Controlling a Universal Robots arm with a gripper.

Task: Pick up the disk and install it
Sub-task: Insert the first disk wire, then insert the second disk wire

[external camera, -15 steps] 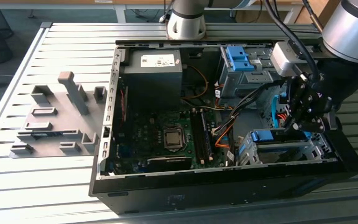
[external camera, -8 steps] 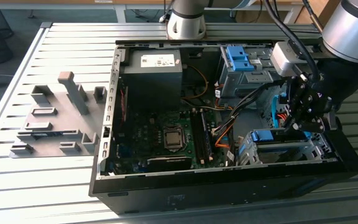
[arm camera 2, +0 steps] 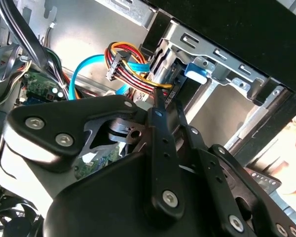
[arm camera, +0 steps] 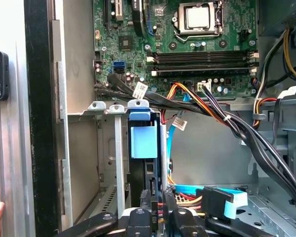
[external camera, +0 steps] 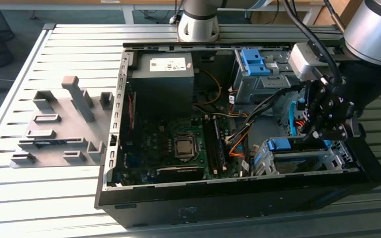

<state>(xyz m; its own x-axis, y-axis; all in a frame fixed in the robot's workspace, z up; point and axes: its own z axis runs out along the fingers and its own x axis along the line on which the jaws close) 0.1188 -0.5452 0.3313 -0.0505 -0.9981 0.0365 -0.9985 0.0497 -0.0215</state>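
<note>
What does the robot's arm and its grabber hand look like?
The arm is a fat silver-grey tube with a black part lower down. Black cables run along it, past a small light-grey box. The gripper is black, built from flat metal bars joined with shiny silver bolts, like a little scaffold. In the second wrist view its bars look long and bolted together.

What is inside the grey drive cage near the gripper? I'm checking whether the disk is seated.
The drive cage holds the disk upright in one slot, blue frame showing. The slot beside it looks empty. The gripper covers its lower end.
</note>
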